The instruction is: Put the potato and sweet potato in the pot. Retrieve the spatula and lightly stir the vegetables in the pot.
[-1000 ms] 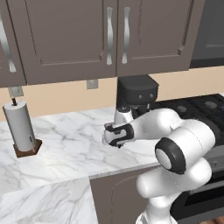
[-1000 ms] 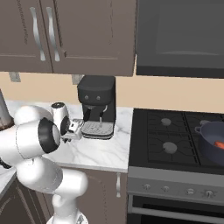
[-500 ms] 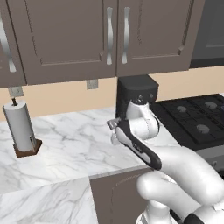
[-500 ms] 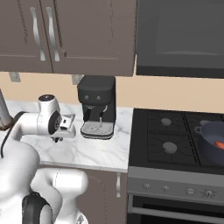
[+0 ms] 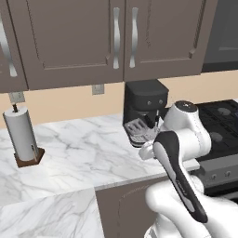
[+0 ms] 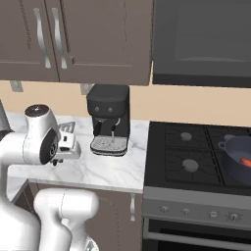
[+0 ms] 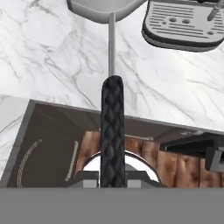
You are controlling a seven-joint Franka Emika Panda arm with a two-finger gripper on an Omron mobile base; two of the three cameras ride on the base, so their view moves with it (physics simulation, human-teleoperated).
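The spatula (image 7: 112, 127) is clamped by its black handle in the closed gripper (image 7: 112, 177), held above the front edge of the marble counter (image 5: 74, 153), its silver head (image 5: 138, 126) pointing toward the coffee machine (image 6: 110, 117) at the back wall. Farther right, the pot (image 6: 238, 158) sits on the stove's (image 6: 196, 157) right edge, with the orange-red sweet potato (image 6: 246, 162) inside.

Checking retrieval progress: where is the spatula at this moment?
The spatula is clamped by its black handle in the gripper, held above the marble counter, its metal head near the coffee machine's drip tray.
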